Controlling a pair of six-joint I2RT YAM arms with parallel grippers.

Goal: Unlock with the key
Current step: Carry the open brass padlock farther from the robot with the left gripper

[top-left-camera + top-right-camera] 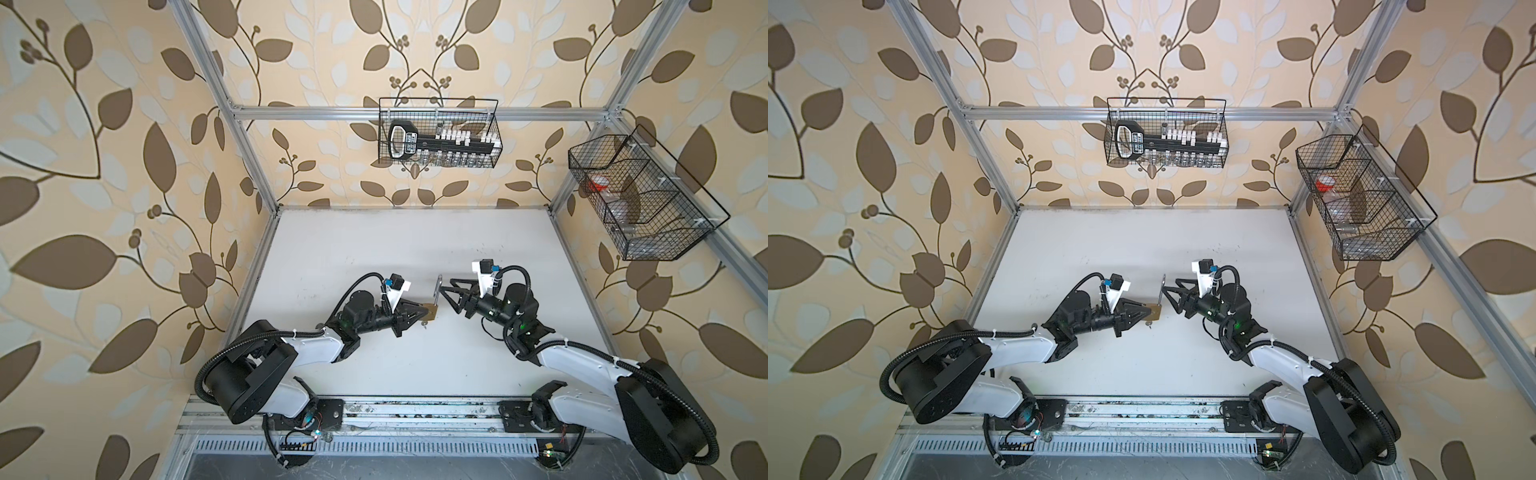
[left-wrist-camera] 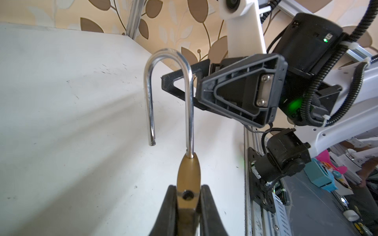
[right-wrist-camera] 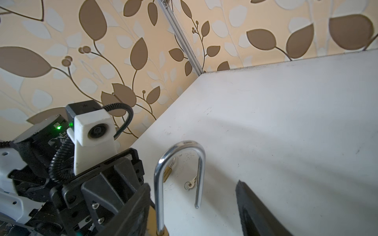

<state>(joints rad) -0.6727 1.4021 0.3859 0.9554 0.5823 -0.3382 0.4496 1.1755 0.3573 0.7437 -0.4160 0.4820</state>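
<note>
My left gripper [image 2: 188, 188] is shut on the brass body of a padlock [image 2: 188, 167] and holds it above the white table [image 1: 374, 249]. The silver shackle [image 2: 189, 92] stands open, one leg hanging free. My right gripper [image 3: 193, 185] is open, its tips level with the shackle [image 3: 159, 183]; the shackle shows between the two fingers, and contact cannot be told. A small silver key [image 3: 191, 182] on a ring lies on the table beyond, beside a small brass piece [image 3: 167, 172]. In both top views the grippers [image 1: 422, 309] [image 1: 444, 293] meet mid-table.
A wire basket [image 1: 440, 133] with a black and white tool hangs on the back rail. A second wire basket [image 1: 640, 199] hangs on the right rail. Aluminium posts [image 1: 257, 166] frame the table, and the arms' base rail [image 1: 415, 411] runs along the near edge.
</note>
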